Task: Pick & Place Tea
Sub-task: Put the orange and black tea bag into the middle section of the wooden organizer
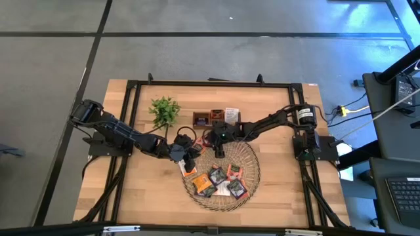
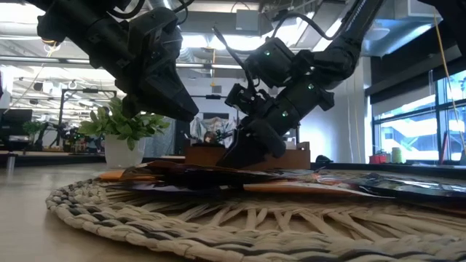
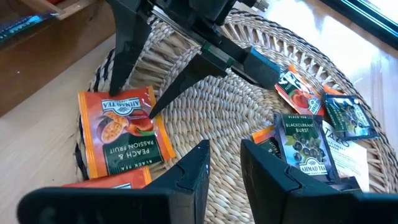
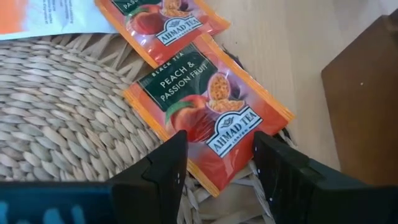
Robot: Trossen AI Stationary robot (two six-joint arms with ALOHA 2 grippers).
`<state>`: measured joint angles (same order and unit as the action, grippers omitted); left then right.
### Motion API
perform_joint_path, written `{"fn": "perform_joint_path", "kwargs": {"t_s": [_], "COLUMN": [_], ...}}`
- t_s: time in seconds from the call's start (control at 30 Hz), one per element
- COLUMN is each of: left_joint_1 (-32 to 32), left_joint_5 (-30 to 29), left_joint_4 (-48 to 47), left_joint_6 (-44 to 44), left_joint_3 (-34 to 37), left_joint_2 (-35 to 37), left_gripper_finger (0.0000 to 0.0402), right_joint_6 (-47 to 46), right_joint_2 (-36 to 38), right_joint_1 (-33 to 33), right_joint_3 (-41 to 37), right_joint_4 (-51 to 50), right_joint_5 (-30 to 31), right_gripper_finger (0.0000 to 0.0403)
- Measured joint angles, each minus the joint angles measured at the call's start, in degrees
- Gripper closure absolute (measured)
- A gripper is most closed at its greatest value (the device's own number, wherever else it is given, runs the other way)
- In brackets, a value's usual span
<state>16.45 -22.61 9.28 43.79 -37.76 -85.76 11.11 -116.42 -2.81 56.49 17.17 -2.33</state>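
Nearest, low in the high view's centre, most tea sachets (image 1: 216, 180) lie on my woven tray (image 1: 252, 172); few look moved. Mid-frame, my right pincer (image 4: 214, 163) straddles a peach sachet (image 4: 208, 111), spread, not pinching; my left pincer (image 3: 225, 163) hovers part-open. Beyond, the wooden box (image 1: 211, 118) awaits.

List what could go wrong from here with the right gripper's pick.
The right gripper stands open over an orange sachet that overhangs the woven tray rim, so pressing down may tip or slide it. A second orange sachet lies touching it and could get dragged. The left gripper hovers close by, so the arms might collide.
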Motion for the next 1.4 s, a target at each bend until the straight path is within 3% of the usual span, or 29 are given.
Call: {"fn": "perform_joint_path", "kwargs": {"t_s": [0.47, 0.7, 0.93, 1.1, 1.23, 1.4], "left_joint_1": [-0.15, -0.04, 0.08, 0.27, 0.82, 0.68], "left_joint_5": [2.1, -3.06, -7.96, -7.67, -10.74, -13.81], "left_joint_4": [-4.7, -4.82, -4.73, -5.68, -6.38, -6.27], "left_joint_6": [-0.06, -18.21, -32.76, -47.16, -58.68, -62.31], "left_joint_3": [0.11, 0.09, 0.04, 0.04, 0.02, 0.02], "left_joint_2": [-2.55, -7.18, -6.93, -7.42, -7.45, -7.45], "left_gripper_finger": [0.0315, 0.0316, 0.0315, 0.0315, 0.0316, 0.0315], "right_joint_6": [-0.52, -1.73, -1.62, -1.66, -1.79, -1.88], "right_joint_2": [0.0, 0.0, 0.0, 0.0, 0.0, 0.0], "right_joint_1": [0.02, 0.02, 0.02, 0.02, 0.02, 0.02], "right_joint_3": [-0.02, -0.04, -0.1, -0.11, -0.11, -0.11], "right_joint_4": [-2.03, -2.06, -2.14, -2.14, -2.14, -2.14], "right_joint_5": [0.53, 0.23, -0.72, -0.87, -0.96, -1.03], "right_gripper_finger": [0.0217, 0.0217, 0.0217, 0.0217, 0.0217, 0.0217]}}
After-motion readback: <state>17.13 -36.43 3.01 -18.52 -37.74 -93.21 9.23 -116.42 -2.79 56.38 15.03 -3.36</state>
